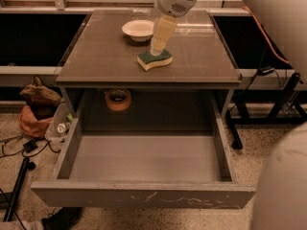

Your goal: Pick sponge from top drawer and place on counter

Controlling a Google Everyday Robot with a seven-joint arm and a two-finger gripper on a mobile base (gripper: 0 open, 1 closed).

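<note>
at the far left, on the speckled floor (pixel 29 186), lies one brown and orange cloth bundle (pixel 37 107), with black cables (pixel 19 147) trailing nearer to the camera.

right of it stands the cabinet. its wide, shallow grey top drawer (pixel 144 195) is pulled fully out towards the near side. the flat bottom is bare and the grey front panel is scratched. in the dark recess behind the drawer, left of centre, sits one round tan tape roll (pixel 118 99).

the flat, glossy grey-brown surface (pixel 100 56) of the cabinet carries two things. one round white bowl (pixel 139 29) stands far on it, a little left of centre. one wavy-edged sponge (pixel 154 60), dark green scouring face over yellow foam, lies flat with the green face up. it is nearer than the bowl, just right of it, and apart from it.

the cream-coloured gripper (pixel 156 51) reaches down from the arm at the top of the scene, tilted, and its tip hangs well clear of the sponge. the fingers show as a single pale slab, so i cannot tell whether they are spread or pressed together.

at the far right the robot's pale rounded body (pixel 283 186) fills the near corner, and black stand legs (pixel 235 128) stand on the floor beside the cabinet.
</note>
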